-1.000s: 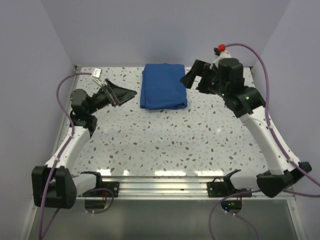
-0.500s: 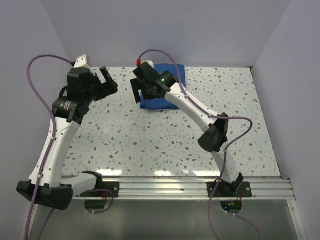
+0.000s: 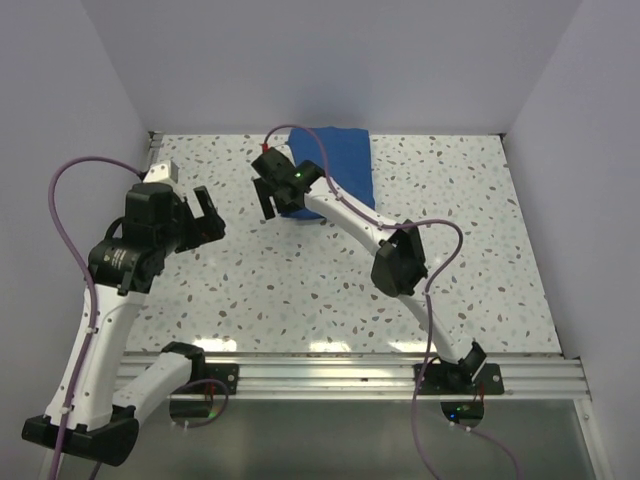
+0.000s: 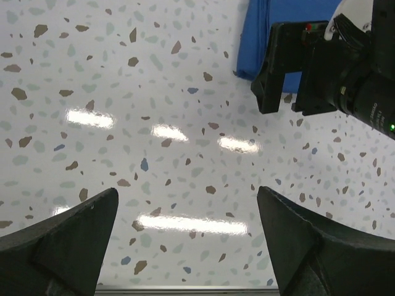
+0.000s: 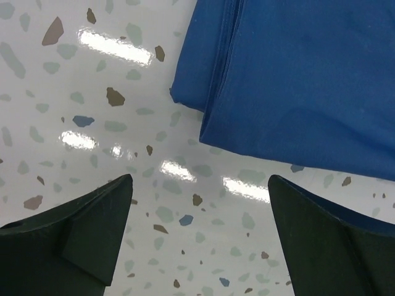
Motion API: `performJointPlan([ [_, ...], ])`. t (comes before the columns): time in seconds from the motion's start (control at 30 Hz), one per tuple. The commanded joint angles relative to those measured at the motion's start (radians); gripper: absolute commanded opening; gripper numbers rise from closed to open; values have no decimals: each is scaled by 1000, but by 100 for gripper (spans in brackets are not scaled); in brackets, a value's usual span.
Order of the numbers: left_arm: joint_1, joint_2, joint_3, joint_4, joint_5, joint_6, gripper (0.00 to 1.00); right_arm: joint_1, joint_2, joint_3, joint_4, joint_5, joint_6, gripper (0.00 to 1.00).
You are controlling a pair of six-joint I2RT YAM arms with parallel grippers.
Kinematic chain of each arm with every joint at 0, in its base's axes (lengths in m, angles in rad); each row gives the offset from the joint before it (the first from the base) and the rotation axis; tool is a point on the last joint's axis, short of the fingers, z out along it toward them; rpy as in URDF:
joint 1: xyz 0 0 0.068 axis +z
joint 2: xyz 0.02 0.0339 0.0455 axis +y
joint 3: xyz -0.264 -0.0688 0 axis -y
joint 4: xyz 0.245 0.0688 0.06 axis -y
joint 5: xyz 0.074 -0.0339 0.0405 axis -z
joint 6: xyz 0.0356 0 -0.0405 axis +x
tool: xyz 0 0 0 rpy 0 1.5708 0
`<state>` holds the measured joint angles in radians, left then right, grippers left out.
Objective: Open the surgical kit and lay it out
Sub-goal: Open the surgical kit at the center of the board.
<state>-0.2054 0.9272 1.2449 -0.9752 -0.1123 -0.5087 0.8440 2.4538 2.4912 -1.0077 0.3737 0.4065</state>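
The royal-blue cloth wrap lies folded shut at the back middle of the table. It also shows in the right wrist view and at the top of the left wrist view. My right gripper is open and empty, just above the table at the cloth's near left corner, not touching it. My left gripper is open and empty over bare table to the left, and it sees the right gripper ahead. The steel tray and the instruments are hidden.
The speckled white table has walls at the back and on both sides. The right arm stretches diagonally across the table's middle. An aluminium rail runs along the near edge.
My left gripper has dropped lower and come nearer. My right gripper has shifted a little left and nearer, off the cloth to its near left corner. The cloth has not moved.
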Motion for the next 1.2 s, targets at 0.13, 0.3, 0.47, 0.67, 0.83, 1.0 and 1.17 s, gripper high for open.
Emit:
performJointPlan([
  [0.13,-3,-21,-33,-68,45,53,98,-2,65,52,116,109,3,89],
  [0.3,-11,-4,-47,-63,53,58,98,-11,117,74,139,149,-2,78],
  [0.47,-49,25,-51,-54,62,58,96,-22,140,60,153,149,20,66],
  [0.67,-78,41,-55,-53,49,64,96,-28,175,55,155,140,34,49],
  [0.83,-98,42,-58,-60,30,70,96,-31,172,26,170,142,43,15],
  [1.0,-109,53,-59,-54,23,73,96,-34,113,9,170,159,57,0],
  [1.17,-111,68,-39,-40,14,73,97,-60,-44,-32,178,205,60,0],
])
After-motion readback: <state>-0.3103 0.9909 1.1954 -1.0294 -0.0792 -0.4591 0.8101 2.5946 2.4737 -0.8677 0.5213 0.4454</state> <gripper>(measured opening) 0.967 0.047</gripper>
